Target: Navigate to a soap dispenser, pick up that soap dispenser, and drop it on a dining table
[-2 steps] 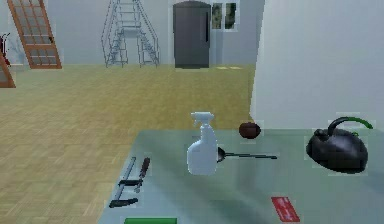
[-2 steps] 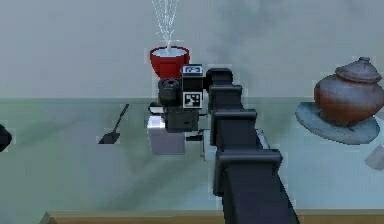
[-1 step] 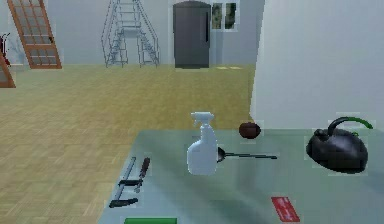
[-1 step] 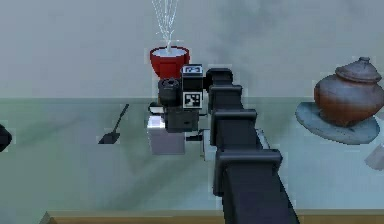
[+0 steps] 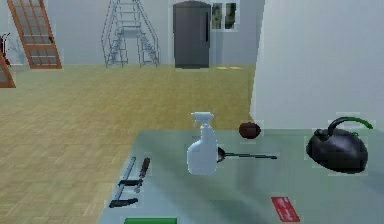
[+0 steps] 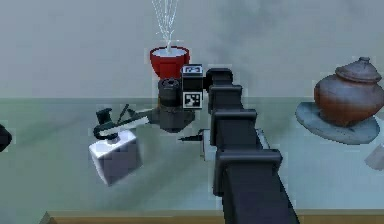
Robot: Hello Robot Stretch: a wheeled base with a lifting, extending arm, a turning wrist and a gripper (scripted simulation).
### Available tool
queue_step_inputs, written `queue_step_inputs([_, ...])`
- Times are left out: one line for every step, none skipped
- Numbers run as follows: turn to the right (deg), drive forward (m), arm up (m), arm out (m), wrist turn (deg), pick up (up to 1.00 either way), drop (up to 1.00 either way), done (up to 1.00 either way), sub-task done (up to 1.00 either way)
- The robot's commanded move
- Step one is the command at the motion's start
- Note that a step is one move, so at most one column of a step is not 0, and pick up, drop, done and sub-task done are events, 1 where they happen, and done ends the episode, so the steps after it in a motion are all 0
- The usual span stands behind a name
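We record a white spray bottle with a trigger head, standing upright on a grey-green table (image 5: pixel 300 190) near the middle of the forward view. Just to its right in that view lies a dark ladle-like utensil (image 5: pixel 245 154), its thin handle pointing toward the view's right. A small dark brown round object (image 5: pixel 249 129) sits behind it, and a black kettle (image 5: pixel 338 150) with a green handle stands well to the right. A metal bar clamp lies left of the bottle, and a red card (image 5: pixel 285 208) lies near the front edge. Beyond the table we note a wooden door (image 5: pixel 38 35), a metal ladder frame (image 5: pixel 130 38) and a dark grey refrigerator (image 5: pixel 192 35). In the arm side view the arm (image 6: pixel 245 170) extends over the tabletop, and the gripper (image 6: pixel 103 122) reaches toward the view's left, directly above a white block that we take to be the soap dispenser. Because that object sits at the fingers over the table surface, we cannot tell whether the gripper grasps it or merely stands by it. Farther out stands a red bowl (image 6: pixel 170 62). To the right, a brown lidded pot (image 6: pixel 350 90) rests on a grey plate (image 6: pixel 318 124).
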Motion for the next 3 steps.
queue_step_inputs([0.0,0.0,0.0,0.0,-45.0,0.0,0.0,0.0,0.0])
queue_step_inputs([0.0,0.0,0.0,0.0,-30.0,0.0,0.0,0.0,0.0])
queue_step_inputs([0.0,0.0,0.0,-0.2,0.0,0.0,0.0,0.0,0.0])
